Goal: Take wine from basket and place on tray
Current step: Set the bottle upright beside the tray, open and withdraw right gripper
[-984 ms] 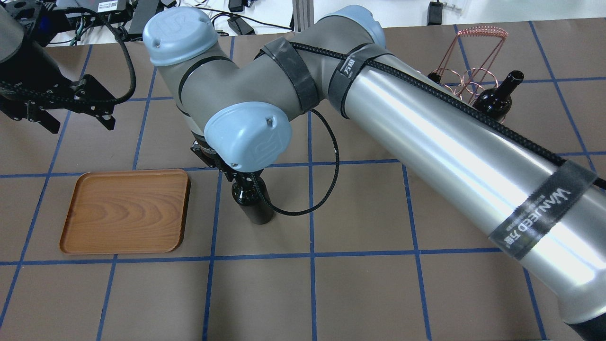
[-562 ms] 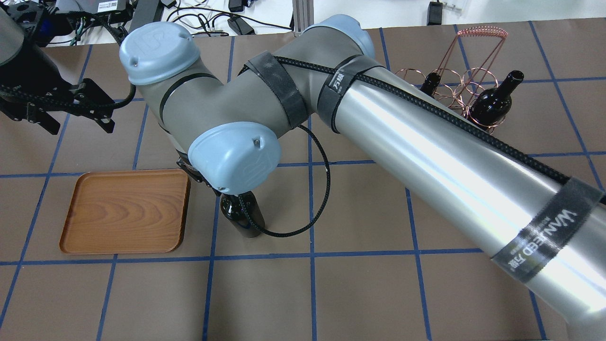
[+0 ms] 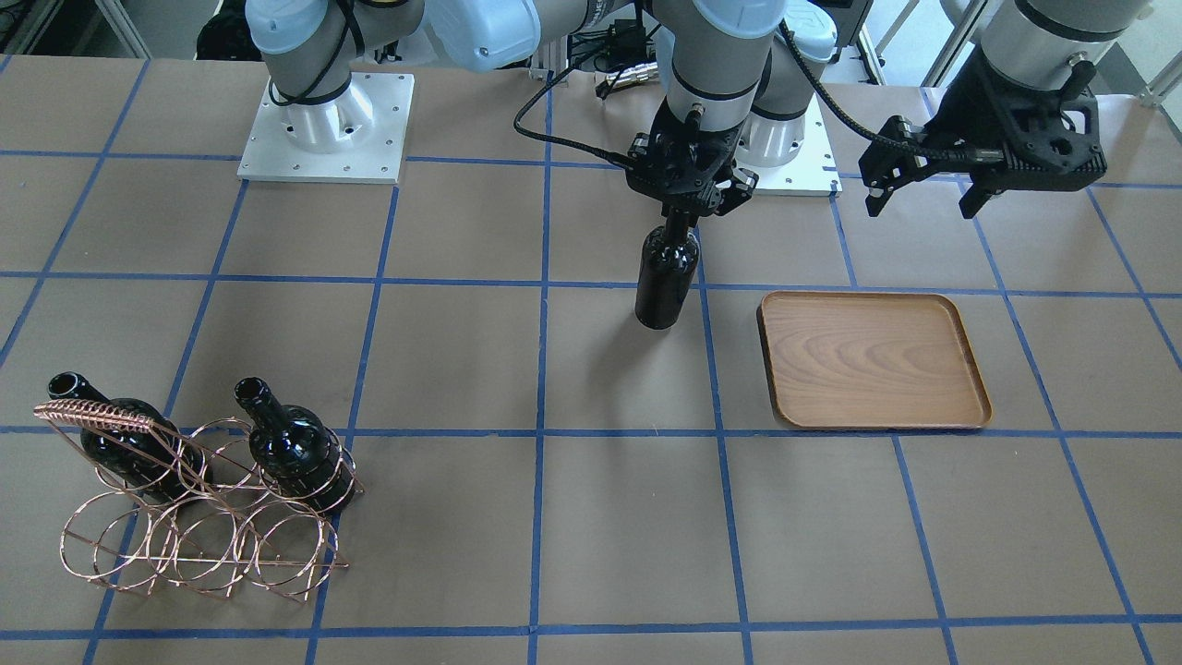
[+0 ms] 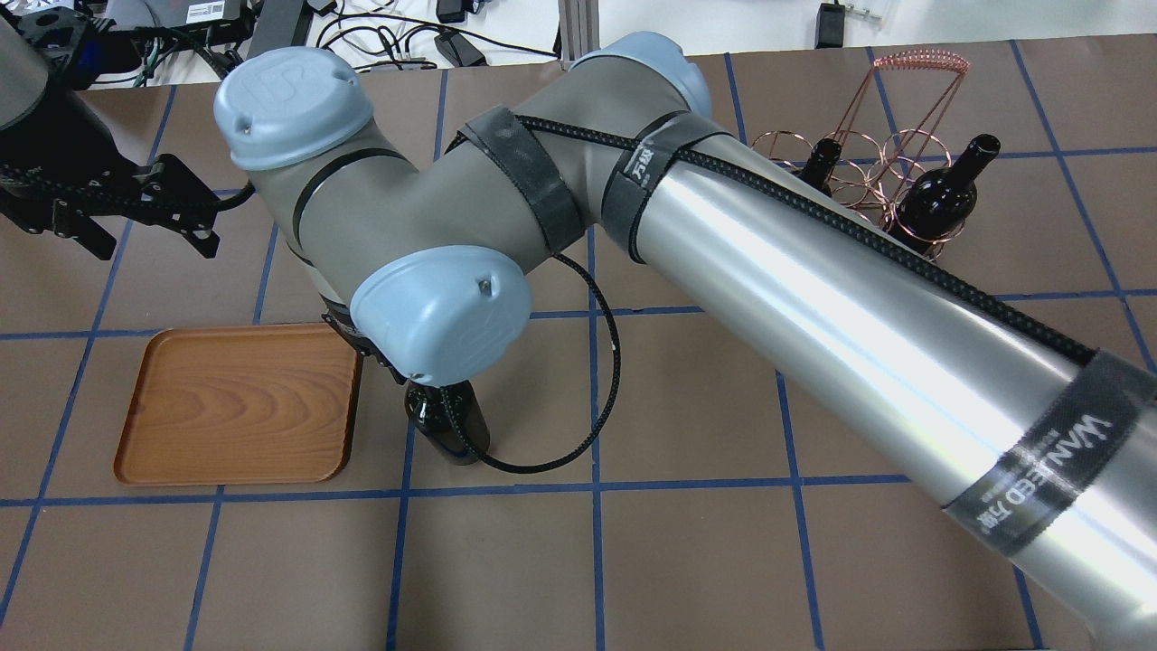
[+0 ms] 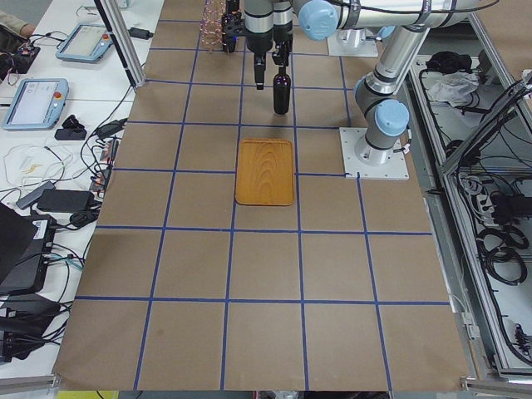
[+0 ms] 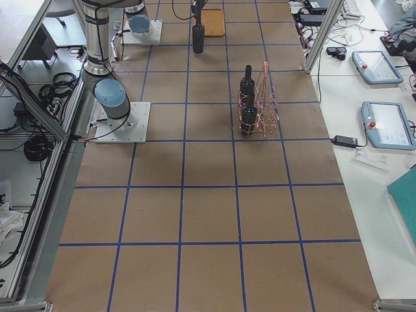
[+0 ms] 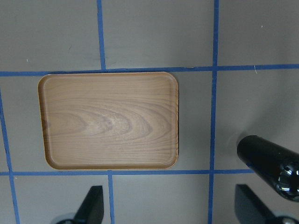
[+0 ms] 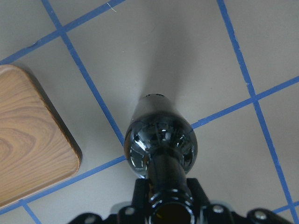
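Note:
My right gripper (image 3: 681,199) is shut on the neck of a glossy black wine bottle (image 3: 667,277) and holds it upright. The bottle (image 4: 443,420) hangs close beside the brown wooden tray (image 4: 239,407), off its right edge in the overhead view. The right wrist view shows the bottle (image 8: 161,140) from above, with the tray corner (image 8: 28,140) at its left. My left gripper (image 3: 919,199) is open and empty, raised behind the tray (image 7: 110,121). The copper wire basket (image 3: 194,526) stands at the far right and holds two more black bottles (image 3: 295,453).
My right arm's large silver link (image 4: 859,344) crosses the table in the overhead view and hides much of it. The table (image 3: 600,517) is brown with blue tape lines. The basket's handle bar (image 4: 917,61) stands tall.
My right gripper has carried the bottle leftward in the overhead view, closer to the tray. My left gripper has barely moved.

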### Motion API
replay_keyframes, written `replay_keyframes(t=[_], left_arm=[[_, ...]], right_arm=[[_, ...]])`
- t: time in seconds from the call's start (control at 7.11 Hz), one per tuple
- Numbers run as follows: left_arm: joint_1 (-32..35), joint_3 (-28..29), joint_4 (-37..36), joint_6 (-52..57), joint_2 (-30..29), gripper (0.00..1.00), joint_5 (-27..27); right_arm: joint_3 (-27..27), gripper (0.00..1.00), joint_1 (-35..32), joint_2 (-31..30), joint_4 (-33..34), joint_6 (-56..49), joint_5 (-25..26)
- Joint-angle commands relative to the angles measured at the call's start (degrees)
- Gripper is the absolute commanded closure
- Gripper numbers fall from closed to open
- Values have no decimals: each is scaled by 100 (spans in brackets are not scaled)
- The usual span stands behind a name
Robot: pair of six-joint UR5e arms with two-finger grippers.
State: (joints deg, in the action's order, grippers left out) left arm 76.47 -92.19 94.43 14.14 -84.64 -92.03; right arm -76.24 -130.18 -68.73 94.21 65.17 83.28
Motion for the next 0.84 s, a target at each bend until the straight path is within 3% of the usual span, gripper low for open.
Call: replay_keyframes(t=[0.0, 0.42, 0.7], left_arm=[[-1, -1, -3, 10, 0, 0, 18], [8, -1, -3, 10, 0, 0, 18], [43, -1, -3, 1, 0, 0, 36]], right_arm=[[-5, 1, -42, -1, 10, 13, 74], [-13, 0, -42, -9, 1, 4, 101], [-22, 0, 324, -376, -51, -379, 214]])
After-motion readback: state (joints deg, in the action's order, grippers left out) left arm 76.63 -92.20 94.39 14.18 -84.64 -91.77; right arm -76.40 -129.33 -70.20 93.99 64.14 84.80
